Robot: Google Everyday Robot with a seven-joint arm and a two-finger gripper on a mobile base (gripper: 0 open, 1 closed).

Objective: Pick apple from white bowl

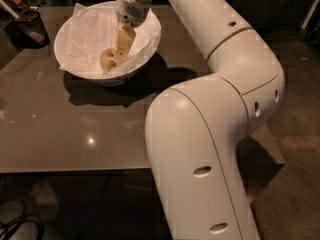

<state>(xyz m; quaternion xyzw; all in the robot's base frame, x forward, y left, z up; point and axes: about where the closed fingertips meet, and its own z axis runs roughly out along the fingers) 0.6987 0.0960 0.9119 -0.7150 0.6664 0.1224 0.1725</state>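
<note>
The white bowl [151, 32], lined with crumpled white paper, stands at the back left of the brown table [70, 129]. The small yellowish apple [105, 61] with a reddish blush lies near the bowl's middle. My gripper [120, 53] reaches down at a tilt into the bowl from above. Its tip is right against the apple's right side. The gripper body hides part of the apple.
A small dark mesh cup [27, 28] with items in it stands at the table's far left corner. My large white arm [200, 134] crosses the right half of the view and hangs over the table's right edge. Dark floor lies beyond the table.
</note>
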